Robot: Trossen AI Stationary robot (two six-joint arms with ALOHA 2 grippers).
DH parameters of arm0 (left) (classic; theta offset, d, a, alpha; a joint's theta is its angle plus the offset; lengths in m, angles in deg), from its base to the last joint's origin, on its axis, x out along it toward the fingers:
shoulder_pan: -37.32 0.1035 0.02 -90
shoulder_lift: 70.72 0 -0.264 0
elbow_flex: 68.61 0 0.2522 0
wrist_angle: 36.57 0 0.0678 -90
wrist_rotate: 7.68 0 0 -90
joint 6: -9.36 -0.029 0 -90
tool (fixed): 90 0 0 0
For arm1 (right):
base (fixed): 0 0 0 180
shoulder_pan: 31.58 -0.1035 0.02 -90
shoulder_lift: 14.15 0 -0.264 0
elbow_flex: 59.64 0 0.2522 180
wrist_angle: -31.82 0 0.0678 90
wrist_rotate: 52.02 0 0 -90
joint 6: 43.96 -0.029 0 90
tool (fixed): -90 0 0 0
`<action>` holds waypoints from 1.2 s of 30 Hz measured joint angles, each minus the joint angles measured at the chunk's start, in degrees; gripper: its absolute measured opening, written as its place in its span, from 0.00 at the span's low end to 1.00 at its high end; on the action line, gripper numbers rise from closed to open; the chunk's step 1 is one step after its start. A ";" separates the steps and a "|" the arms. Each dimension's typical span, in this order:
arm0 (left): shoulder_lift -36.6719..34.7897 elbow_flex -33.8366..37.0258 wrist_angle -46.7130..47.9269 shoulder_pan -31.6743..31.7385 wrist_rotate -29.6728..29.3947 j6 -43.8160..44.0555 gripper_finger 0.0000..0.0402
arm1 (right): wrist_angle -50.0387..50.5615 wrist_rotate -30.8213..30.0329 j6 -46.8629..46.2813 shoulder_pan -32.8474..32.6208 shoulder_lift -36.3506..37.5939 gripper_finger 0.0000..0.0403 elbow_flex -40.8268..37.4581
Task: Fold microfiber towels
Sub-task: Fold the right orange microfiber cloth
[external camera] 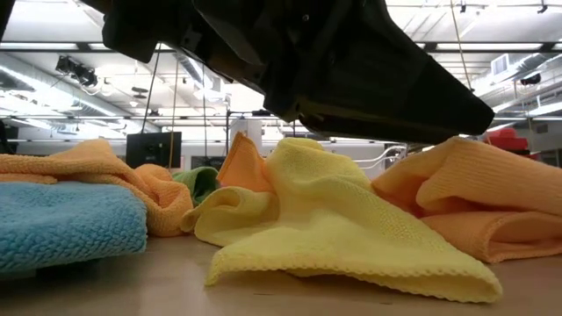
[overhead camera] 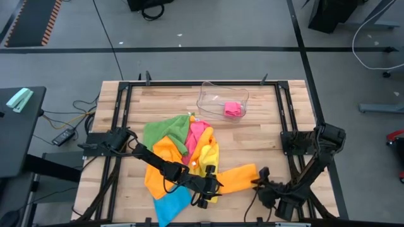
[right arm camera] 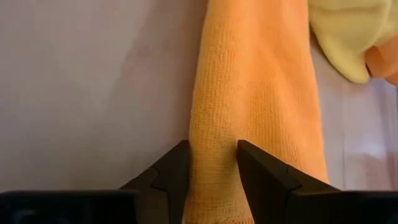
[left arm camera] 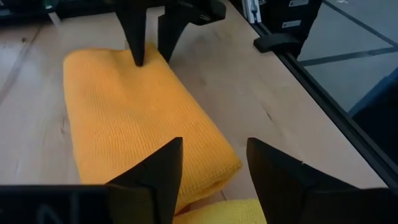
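High view: right gripper (overhead camera: 257,181) pinches the orange towel (overhead camera: 238,176) at 5 o'clock; left gripper (overhead camera: 214,183) open, empty; a weak pinch could drop the fold

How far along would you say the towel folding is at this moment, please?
Done: one pink towel lies in the clear tray. In hand: the orange towel is doubled over on the table; the right gripper has its fingers around one end, and the left gripper stands open over the other end. Left: the green, yellow and blue towels, with more, sit heaped unfolded.
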 joint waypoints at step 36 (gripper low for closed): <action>-0.02 0.00 -0.28 -0.24 0.03 -0.21 0.43 | 7.36 3.43 10.52 6.64 7.04 0.04 -2.11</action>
